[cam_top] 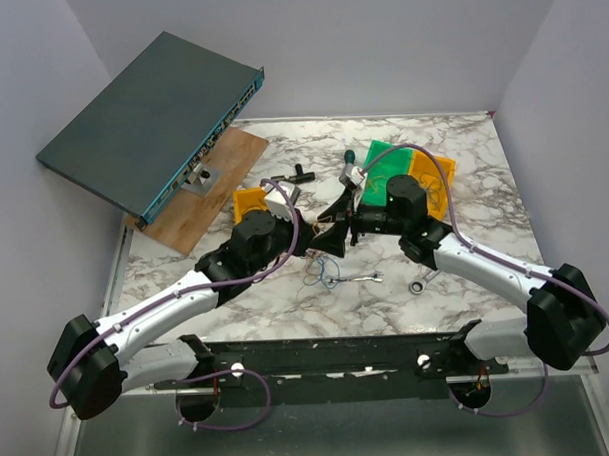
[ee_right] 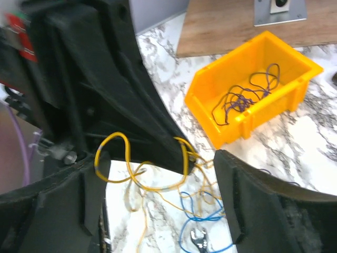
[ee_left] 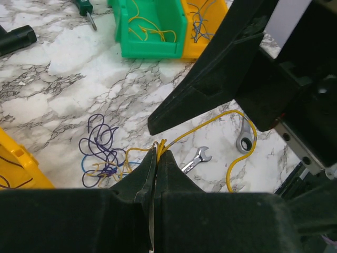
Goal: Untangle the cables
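Toward the near edge of the surface (cam_top: 503, 181), about midway along it, the cables (cam_top: 324, 274) lie as a small loose bunch of purple, blue and yellow loops, just beside a small wrench (cam_top: 364, 277). Above the bunch the left arm's fingers (ee_left: 158, 152) are pressed together, pinching a yellow wire (ee_left: 210, 120). It arcs up off the surface and curls down again in the air between the right arm's fingers, while its other end trails into the bunch. The right arm's fingers (ee_right: 160, 161) are spread wide on either side of that same wire's loop, gripping nothing. Sorting looks partly done. Toward the far edge a green bin (ee_left: 150, 51) holds yellow wires and the yellow bin beside it (ee_left: 189, 50) holds dark ones. Another yellow bin (ee_right: 247, 126), farther to the left, holds purple ones. What is left, by my reading, is to draw this yellow wire free of the purple and blue loops, then separate those, which lie knotted together on the surface.
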You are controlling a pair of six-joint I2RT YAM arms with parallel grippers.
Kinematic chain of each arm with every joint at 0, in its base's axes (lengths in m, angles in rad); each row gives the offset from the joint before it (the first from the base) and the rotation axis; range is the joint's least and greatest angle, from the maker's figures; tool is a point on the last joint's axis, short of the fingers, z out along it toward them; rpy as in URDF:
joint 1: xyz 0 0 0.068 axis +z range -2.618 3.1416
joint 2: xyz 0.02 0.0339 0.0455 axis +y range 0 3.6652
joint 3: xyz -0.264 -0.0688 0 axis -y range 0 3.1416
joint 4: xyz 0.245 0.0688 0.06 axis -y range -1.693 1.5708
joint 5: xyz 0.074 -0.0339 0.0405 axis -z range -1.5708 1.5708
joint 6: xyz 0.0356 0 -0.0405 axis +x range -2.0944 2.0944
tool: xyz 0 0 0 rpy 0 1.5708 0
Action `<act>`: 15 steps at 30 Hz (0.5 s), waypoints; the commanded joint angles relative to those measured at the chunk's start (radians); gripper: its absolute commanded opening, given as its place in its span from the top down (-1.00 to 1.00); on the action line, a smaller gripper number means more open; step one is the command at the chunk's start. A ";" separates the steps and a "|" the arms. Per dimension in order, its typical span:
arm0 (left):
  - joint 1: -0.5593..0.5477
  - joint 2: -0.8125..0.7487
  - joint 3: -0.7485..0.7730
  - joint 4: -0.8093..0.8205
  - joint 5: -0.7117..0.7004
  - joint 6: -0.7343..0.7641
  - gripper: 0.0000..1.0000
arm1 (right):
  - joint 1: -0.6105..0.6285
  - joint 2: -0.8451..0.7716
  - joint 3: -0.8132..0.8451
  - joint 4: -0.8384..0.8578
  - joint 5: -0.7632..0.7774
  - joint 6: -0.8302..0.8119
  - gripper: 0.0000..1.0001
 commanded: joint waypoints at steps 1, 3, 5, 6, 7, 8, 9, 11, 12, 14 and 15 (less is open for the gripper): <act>-0.005 -0.062 0.012 -0.002 0.082 -0.052 1.00 | 0.005 0.023 0.024 -0.036 0.071 -0.044 -0.58; -0.005 -0.079 0.010 -0.001 0.114 -0.067 1.00 | 0.006 0.033 0.021 -0.033 0.072 -0.049 -0.31; -0.004 -0.092 0.009 -0.004 0.136 -0.077 1.00 | 0.006 0.039 0.020 -0.024 0.061 -0.050 -0.14; -0.005 -0.098 0.010 -0.005 0.148 -0.080 1.00 | 0.006 0.040 0.019 -0.017 0.056 -0.049 -0.10; -0.005 -0.102 0.010 -0.006 0.165 -0.084 1.00 | 0.006 0.039 0.012 -0.002 0.044 -0.045 -0.10; -0.004 -0.106 0.009 -0.003 0.180 -0.088 1.00 | 0.006 0.035 0.006 0.017 0.029 -0.039 -0.10; -0.005 -0.108 0.008 0.002 0.202 -0.093 1.00 | 0.006 0.031 -0.004 0.042 0.001 -0.031 -0.12; -0.001 -0.116 0.000 0.024 0.238 -0.103 1.00 | 0.006 0.024 -0.016 0.076 -0.041 -0.018 -0.27; 0.000 -0.122 -0.005 0.037 0.252 -0.108 1.00 | 0.006 0.021 -0.018 0.081 -0.062 -0.015 -0.33; 0.003 -0.132 -0.010 0.056 0.275 -0.117 1.00 | 0.006 0.017 -0.018 0.077 -0.076 -0.017 -0.34; 0.004 -0.136 -0.010 0.059 0.283 -0.119 1.00 | 0.006 0.013 -0.017 0.065 -0.075 -0.020 -0.32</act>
